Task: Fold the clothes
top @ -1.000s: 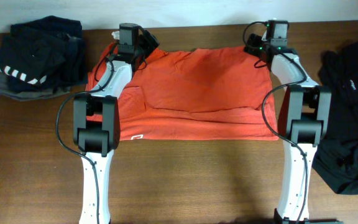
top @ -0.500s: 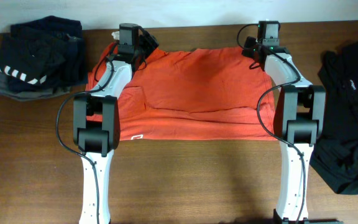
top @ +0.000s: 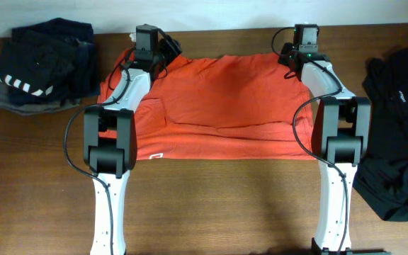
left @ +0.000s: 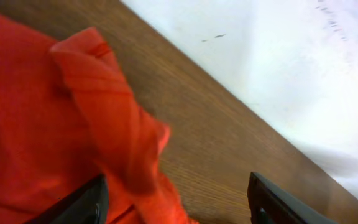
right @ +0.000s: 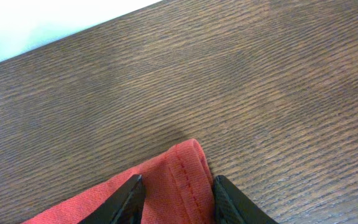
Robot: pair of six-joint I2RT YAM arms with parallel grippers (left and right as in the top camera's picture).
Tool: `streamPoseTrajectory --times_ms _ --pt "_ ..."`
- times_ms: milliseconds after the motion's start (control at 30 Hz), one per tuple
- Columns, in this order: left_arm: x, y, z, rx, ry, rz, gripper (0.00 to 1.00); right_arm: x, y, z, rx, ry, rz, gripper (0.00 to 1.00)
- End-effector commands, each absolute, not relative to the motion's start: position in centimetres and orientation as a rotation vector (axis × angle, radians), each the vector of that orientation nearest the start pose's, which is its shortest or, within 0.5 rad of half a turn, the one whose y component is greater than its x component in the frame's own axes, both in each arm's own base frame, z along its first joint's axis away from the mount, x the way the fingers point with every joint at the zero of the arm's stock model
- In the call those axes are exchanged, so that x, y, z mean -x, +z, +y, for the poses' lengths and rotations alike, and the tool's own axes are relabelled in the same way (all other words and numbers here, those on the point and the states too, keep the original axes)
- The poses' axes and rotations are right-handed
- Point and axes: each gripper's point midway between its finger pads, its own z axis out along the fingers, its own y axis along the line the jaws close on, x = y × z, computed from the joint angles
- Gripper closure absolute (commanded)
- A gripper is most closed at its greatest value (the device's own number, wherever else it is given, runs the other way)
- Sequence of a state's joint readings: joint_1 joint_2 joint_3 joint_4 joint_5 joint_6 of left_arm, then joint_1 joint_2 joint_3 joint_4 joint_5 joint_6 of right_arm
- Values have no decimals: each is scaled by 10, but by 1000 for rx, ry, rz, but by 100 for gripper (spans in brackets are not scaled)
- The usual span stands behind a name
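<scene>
T-shirt (top: 225,99) far edge: left end effector (left: 179,202) apart astride sleeve, right end effector (right: 179,200) apart astride corner; table (right: 229,74) beyond.

Overhead top-down; wrist views close (all share T-shirt (top: 225,99)).

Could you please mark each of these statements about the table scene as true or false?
1. The orange-red T-shirt lies spread on the wooden table. True.
2. The striped dark pile sits on top of the T-shirt. False: it sits on the table off the shirt's left end.
3. The right gripper has its fingers either side of a hemmed T-shirt corner. True.
4. The left gripper is pressed shut. False: its fingers stand wide apart.
5. The loose black garment lies on the robot's left. False: it lies on the right.
</scene>
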State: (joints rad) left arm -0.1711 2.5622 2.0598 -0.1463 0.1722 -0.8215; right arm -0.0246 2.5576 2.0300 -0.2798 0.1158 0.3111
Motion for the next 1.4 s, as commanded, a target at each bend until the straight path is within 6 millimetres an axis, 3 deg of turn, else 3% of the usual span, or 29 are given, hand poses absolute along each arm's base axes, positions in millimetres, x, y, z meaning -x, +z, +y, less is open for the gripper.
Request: streamPoseTrajectory --times_ms 0,367,467,600,667,767,1033,1167,1367 --pt "-670 55 -148 589 -738 2205 29 -644 -14 -36 -472 -18 2370 60" --pt "-669 55 -147 597 -727 2215 30 -642 -16 -36 -483 -16 2380 60" --pt "-669 53 -146 602 -720 2216 36 -641 -16 -35 -486 -15 2384 65" --pt "-669 47 -142 618 -695 2225 62 -641 -17 -35 -486 -15 2385 85" --pt "-667 41 -134 649 -638 2235 89 -641 -16 -35 -503 -8 2379 92" --pt "-667 41 -134 648 -639 2233 99 -644 -11 -35 -502 -6 2369 96" --pt "-666 44 -127 613 -665 2257 99 -646 21 -36 -495 -2 2336 96" --pt "-663 52 -119 617 -668 2274 99 -642 23 -41 -506 -13 2349 96" --pt "-657 78 -95 486 -457 2288 99 -635 24 -49 -527 -49 2369 96"
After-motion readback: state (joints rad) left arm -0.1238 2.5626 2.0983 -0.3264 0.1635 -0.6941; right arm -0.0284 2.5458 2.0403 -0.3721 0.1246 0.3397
